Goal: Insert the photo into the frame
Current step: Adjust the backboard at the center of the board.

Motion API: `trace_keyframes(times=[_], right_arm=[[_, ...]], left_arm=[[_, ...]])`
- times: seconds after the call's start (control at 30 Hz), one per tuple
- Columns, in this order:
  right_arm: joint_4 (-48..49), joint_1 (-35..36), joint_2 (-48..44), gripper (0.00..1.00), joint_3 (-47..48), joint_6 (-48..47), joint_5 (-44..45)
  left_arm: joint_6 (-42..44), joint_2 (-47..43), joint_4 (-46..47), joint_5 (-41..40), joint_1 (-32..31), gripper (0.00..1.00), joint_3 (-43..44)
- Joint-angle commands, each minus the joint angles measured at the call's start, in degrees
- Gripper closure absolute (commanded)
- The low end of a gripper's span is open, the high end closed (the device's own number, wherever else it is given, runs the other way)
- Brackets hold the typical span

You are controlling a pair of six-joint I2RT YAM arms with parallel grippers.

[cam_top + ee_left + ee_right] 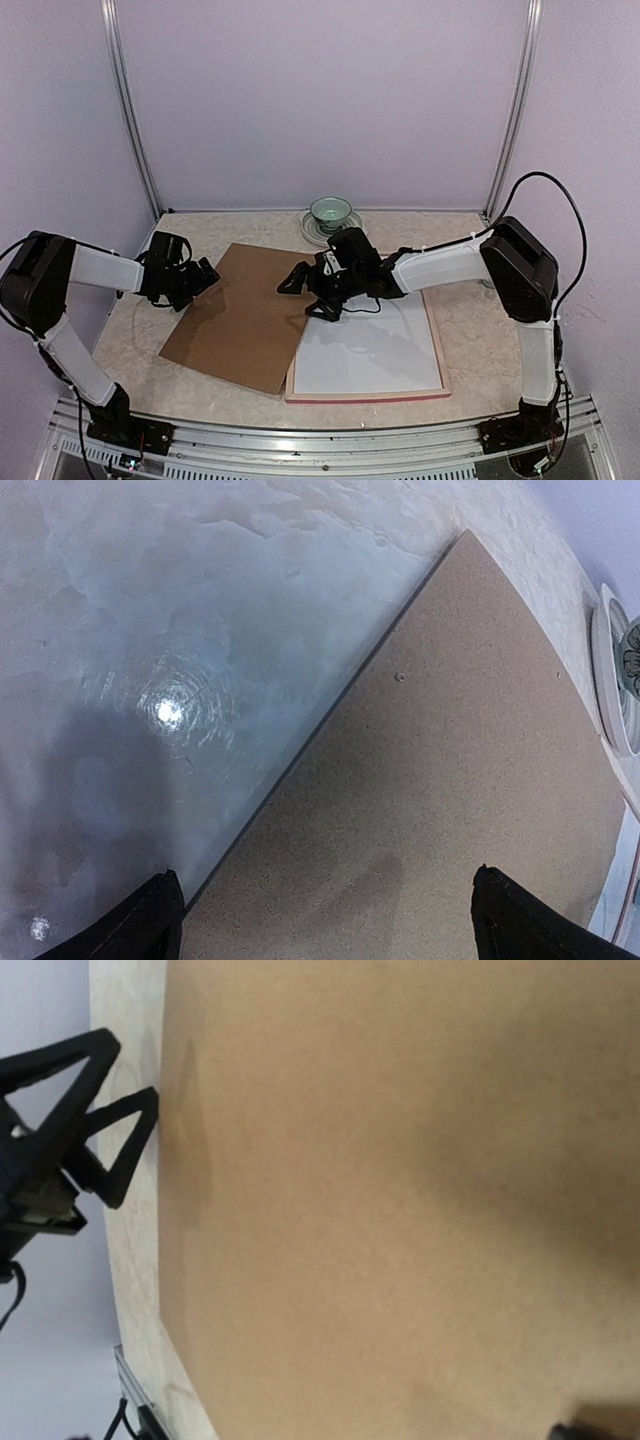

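The frame (pixel 438 345) lies flat at the right of the table, showing pale wood edges and a pink near rim. A white sheet (pixel 365 355) fills it; I cannot tell whether this is the photo's white back or a mat, and no printed picture shows. A brown backing board (pixel 245 315) lies to its left, its right edge resting on the frame. My left gripper (pixel 200 285) hangs open over the board's left edge (pixel 290 770), its fingers (pixel 150 930) wide apart. My right gripper (pixel 300 298) hovers open, holding nothing, above the board (pixel 400 1200) near the frame's far left corner.
A green bowl (pixel 330 211) on a white saucer (pixel 612 680) stands at the back centre, just behind the right wrist. Marbled tabletop (pixel 150 630) shows to the left of the board. Metal posts and lilac walls close in the back and both sides.
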Motion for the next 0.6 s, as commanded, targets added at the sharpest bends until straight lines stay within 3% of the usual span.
trace_keyframes(times=[0.0, 0.27, 0.57], right_arm=[[-2.71, -0.32, -3.21, 0.01, -2.42, 1.30, 3.53], [-1.58, -0.35, -7.89, 0.01, -9.36, 3.27, 8.18], [-4.11, -0.17, -3.30, 0.01, -3.80, 1.10, 7.98]], left_arm=[[-1.59, 2.50, -1.68, 3.16, -1.30, 0.01, -2.18], [-1.65, 2.48, -1.63, 3.50, -1.09, 0.01, -2.58], [-1.93, 2.31, -1.47, 4.15, -0.45, 0.01, -2.49]])
